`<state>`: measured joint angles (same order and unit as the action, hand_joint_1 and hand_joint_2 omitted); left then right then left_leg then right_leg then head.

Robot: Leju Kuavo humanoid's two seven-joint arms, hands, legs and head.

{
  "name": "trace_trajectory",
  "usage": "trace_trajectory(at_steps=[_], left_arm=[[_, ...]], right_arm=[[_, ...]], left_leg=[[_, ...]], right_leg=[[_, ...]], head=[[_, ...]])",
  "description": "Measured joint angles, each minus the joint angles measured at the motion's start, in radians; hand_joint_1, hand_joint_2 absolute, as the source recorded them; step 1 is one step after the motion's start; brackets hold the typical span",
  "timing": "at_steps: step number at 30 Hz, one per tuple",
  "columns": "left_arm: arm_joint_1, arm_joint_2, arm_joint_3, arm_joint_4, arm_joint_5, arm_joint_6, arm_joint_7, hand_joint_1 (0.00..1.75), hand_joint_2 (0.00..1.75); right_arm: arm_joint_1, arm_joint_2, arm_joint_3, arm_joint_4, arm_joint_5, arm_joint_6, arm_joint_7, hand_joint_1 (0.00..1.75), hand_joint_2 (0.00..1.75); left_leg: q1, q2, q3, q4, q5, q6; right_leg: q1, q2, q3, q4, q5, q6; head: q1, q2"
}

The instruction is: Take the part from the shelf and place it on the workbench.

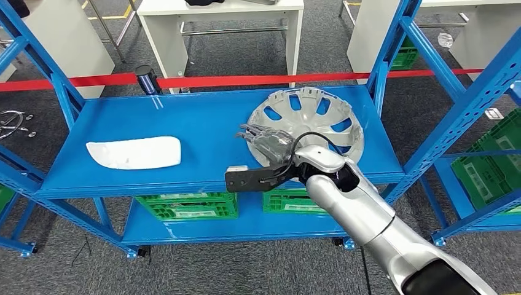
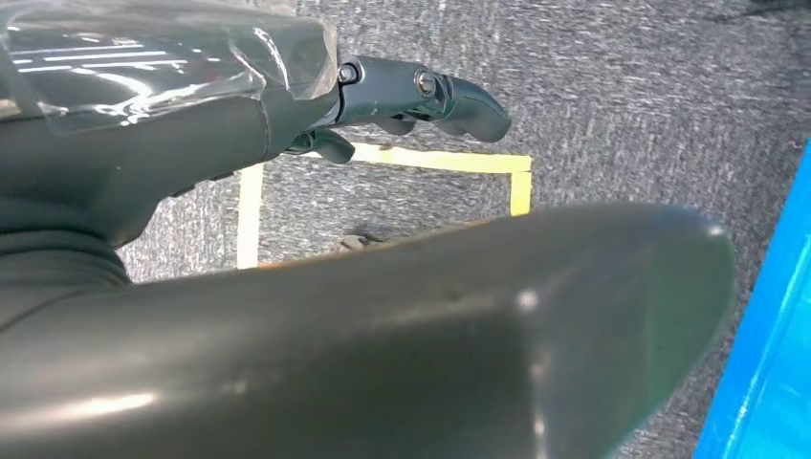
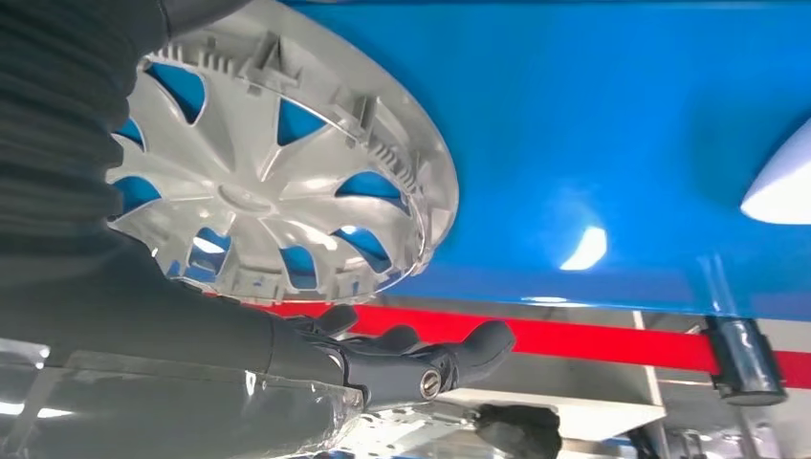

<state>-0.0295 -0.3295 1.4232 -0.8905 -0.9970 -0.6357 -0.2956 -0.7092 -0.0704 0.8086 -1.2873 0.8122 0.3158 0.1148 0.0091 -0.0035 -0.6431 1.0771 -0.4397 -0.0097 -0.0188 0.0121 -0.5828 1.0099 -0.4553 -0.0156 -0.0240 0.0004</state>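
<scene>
Nearest of all, the right arm (image 1: pixel 368 215) is seen reaching forward over the front edge of the blue shelf (image 1: pixel 209 123). The right hand (image 1: pixel 265 142) is held over the near-left rim of the wheel cover (image 1: pixel 313 120), its fingers (image 3: pixel 449 354) stretched out and apart; nothing is gripped, and whether the rim is touched cannot be told. The wheel cover, taken to be the part, lies on the shelf with its ribbed inner side up, toward the shelf's right end. The left hand (image 2: pixel 411 96) is seen against grey carpet (image 2: pixel 622 96) with a yellow taped outline (image 2: pixel 430 161); its fingers are open and stretched out, holding nothing.

A white curved panel (image 1: pixel 135 152) lies well to the left of the wheel cover. Beyond it a red barrier tape (image 1: pixel 246 80) and a white table (image 1: pixel 221 18) are seen.

A slip is judged likely: the cover is broad, thin and flat, so a hold on one rim could let it tip or slide off the shelf.
</scene>
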Motion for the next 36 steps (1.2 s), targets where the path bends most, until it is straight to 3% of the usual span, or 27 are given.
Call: trace_trajectory(at_steps=[2, 6, 7, 9, 11, 12, 14, 16, 17, 21, 23, 25, 26, 27, 28, 30, 31, 33, 36], left_arm=[[-0.001, 0.001, 0.0, -0.001, -0.001, 0.001, -0.001, 0.0, 0.0], [-0.002, 0.002, 0.0, -0.002, -0.002, 0.001, -0.002, 0.0, 0.0], [-0.002, 0.002, 0.0, -0.002, -0.002, 0.001, -0.002, 0.0, 0.0], [-0.003, 0.002, 0.0, -0.002, -0.002, 0.001, -0.002, 0.0, 0.0], [-0.002, 0.002, 0.0, -0.002, -0.004, 0.002, -0.002, 0.0, 0.0], [-0.002, 0.002, 0.0, -0.002, -0.006, 0.003, -0.002, 0.0, 0.0], [-0.002, 0.004, -0.002, 0.004, -0.014, 0.013, -0.006, 0.0, 0.0], [-0.002, 0.012, -0.005, 0.018, -0.024, 0.03, -0.014, 0.0, 0.0], [-0.002, 0.018, -0.007, 0.027, -0.027, 0.037, -0.018, 0.0, 0.0], [-0.002, 0.049, -0.017, 0.072, -0.037, 0.059, -0.031, 0.0, 0.0], [-0.002, 0.059, -0.021, 0.081, -0.039, 0.061, -0.034, 0.0, 0.0], [-0.001, 0.065, -0.022, 0.083, -0.04, 0.059, -0.035, 0.0, 0.0], [0.0, 0.067, -0.024, 0.085, -0.041, 0.057, -0.036, 0.0, 0.0], [0.002, 0.07, -0.026, 0.087, -0.044, 0.055, -0.038, 0.0, 0.0], [0.003, 0.073, -0.028, 0.092, -0.047, 0.055, -0.041, 0.0, 0.0], [0.004, 0.085, -0.035, 0.106, -0.056, 0.063, -0.052, 0.0, 0.0], [0.003, 0.093, -0.04, 0.117, -0.059, 0.07, -0.059, 0.0, 0.0], [0.001, 0.11, -0.049, 0.147, -0.065, 0.088, -0.071, 0.0, 0.0], [0.0, 0.129, -0.062, 0.189, -0.072, 0.11, -0.081, 0.0, 0.0]], right_arm=[[-0.003, 0.007, -0.007, 0.014, 0.003, 0.002, 0.0, 0.0, 1.75], [-0.004, 0.014, -0.016, 0.031, 0.006, 0.004, 0.0, 0.0, 1.75], [-0.006, 0.015, -0.018, 0.034, 0.006, 0.004, 0.0, 0.0, 1.75], [-0.007, 0.015, -0.02, 0.042, 0.006, 0.004, 0.0, 0.0, 1.75], [-0.002, 0.015, -0.02, 0.051, 0.013, 0.015, 0.001, 0.0, 1.75], [-0.001, 0.015, -0.021, 0.057, 0.019, 0.027, 0.003, 0.0, 1.75], [-0.004, 0.015, -0.024, 0.073, 0.031, 0.065, 0.008, 0.0, 1.75], [-0.01, 0.02, -0.029, 0.099, 0.033, 0.104, 0.012, 0.0, 1.75], [-0.013, 0.022, -0.031, 0.114, 0.031, 0.117, 0.014, 0.0, 1.75], [-0.027, 0.035, -0.037, 0.196, 0.01, 0.134, 0.025, 0.0, 1.75], [-0.032, 0.04, -0.043, 0.234, -0.002, 0.125, 0.031, 0.0, 1.75], [-0.032, 0.041, -0.051, 0.268, -0.013, 0.117, 0.041, 0.0, 1.75], [-0.032, 0.041, -0.057, 0.284, -0.018, 0.114, 0.05, 0.0, 1.75], [-0.031, 0.039, -0.065, 0.295, -0.023, 0.113, 0.06, 0.0, 1.75], [-0.03, 0.037, -0.075, 0.304, -0.026, 0.114, 0.069, 0.0, 1.75], [-0.031, 0.032, -0.096, 0.316, -0.028, 0.118, 0.084, 0.0, 1.75], [-0.032, 0.03, -0.106, 0.322, -0.027, 0.123, 0.09, 0.0, 1.75], [-0.033, 0.025, -0.119, 0.334, -0.024, 0.132, 0.097, 0.0, 1.75], [-0.032, 0.018, -0.135, 0.354, -0.019, 0.133, 0.098, 0.0, 1.75]], left_leg=[[-0.006, 0.0, 0.035, -0.068, 0.015, 0.008], [-0.006, 0.0, 0.05, -0.091, 0.02, 0.026], [-0.004, 0.001, 0.056, -0.099, 0.024, 0.032], [-0.004, 0.001, 0.058, -0.104, 0.026, 0.039], [-0.006, 0.001, 0.058, -0.103, 0.025, 0.04], [-0.006, 0.0, 0.058, -0.102, 0.024, 0.04], [-0.007, -0.002, 0.058, -0.096, 0.021, 0.037], [-0.01, -0.003, 0.055, -0.087, 0.016, 0.029], [-0.012, -0.003, 0.053, -0.084, 0.014, 0.025], [-0.008, -0.002, 0.04, -0.062, -0.002, 0.008], [-0.003, -0.001, 0.0, 0.025, -0.05, -0.004], [0.002, 0.0, -0.065, 0.161, -0.106, -0.012], [0.004, 0.0, -0.088, 0.205, -0.115, -0.014], [0.006, 0.0, -0.094, 0.211, -0.105, -0.015], [0.008, 0.001, -0.081, 0.177, -0.079, -0.015], [0.01, 0.0, -0.016, 0.041, -0.012, -0.011], [0.008, 0.0, 0.015, -0.019, 0.006, -0.008], [0.003, -0.001, 0.041, -0.07, 0.011, -0.001], [0.001, 0.001, 0.047, -0.083, 0.017, 0.018]], right_leg=[[0.002, 0.002, -0.003, 0.0, -0.001, 0.006], [0.005, 0.0, -0.012, 0.014, -0.012, 0.022], [0.006, -0.001, -0.03, 0.052, -0.03, 0.02], [0.006, -0.002, -0.095, 0.183, -0.082, 0.013], [0.005, -0.003, -0.145, 0.28, -0.109, 0.016], [0.005, -0.003, -0.144, 0.272, -0.099, 0.023], [0.004, -0.005, -0.084, 0.144, -0.043, 0.039], [0.006, -0.008, -0.023, 0.023, 0.0, 0.035], [0.007, -0.008, -0.01, -0.002, 0.008, 0.028], [0.004, -0.006, -0.007, -0.009, 0.013, 0.007], [0.0, -0.006, -0.005, -0.01, 0.013, 0.001], [0.0, -0.006, -0.004, -0.009, 0.013, -0.001], [0.0, -0.006, -0.004, -0.009, 0.012, -0.001], [0.0, -0.006, -0.004, -0.009, 0.012, -0.001], [0.0, -0.005, -0.003, -0.009, 0.012, -0.001], [0.001, -0.003, -0.001, -0.009, 0.011, 0.001], [0.003, -0.003, -0.002, -0.008, 0.011, 0.003], [0.006, -0.002, -0.006, -0.009, 0.012, 0.012], [0.003, -0.003, -0.014, -0.002, 0.007, 0.026]], head=[[0.0, 0.0], [0.002, 0.0], [0.003, 0.0], [0.005, 0.0], [0.004, 0.0], [0.005, 0.0], [0.005, 0.0], [0.004, 0.0], [0.003, 0.0], [0.002, 0.0], [0.0, 0.0], [0.0, 0.0], [0.0, 0.0], [0.0, 0.0], [0.0, 0.0], [0.0, 0.0], [0.0, 0.0], [0.001, 0.0], [0.001, 0.0]])
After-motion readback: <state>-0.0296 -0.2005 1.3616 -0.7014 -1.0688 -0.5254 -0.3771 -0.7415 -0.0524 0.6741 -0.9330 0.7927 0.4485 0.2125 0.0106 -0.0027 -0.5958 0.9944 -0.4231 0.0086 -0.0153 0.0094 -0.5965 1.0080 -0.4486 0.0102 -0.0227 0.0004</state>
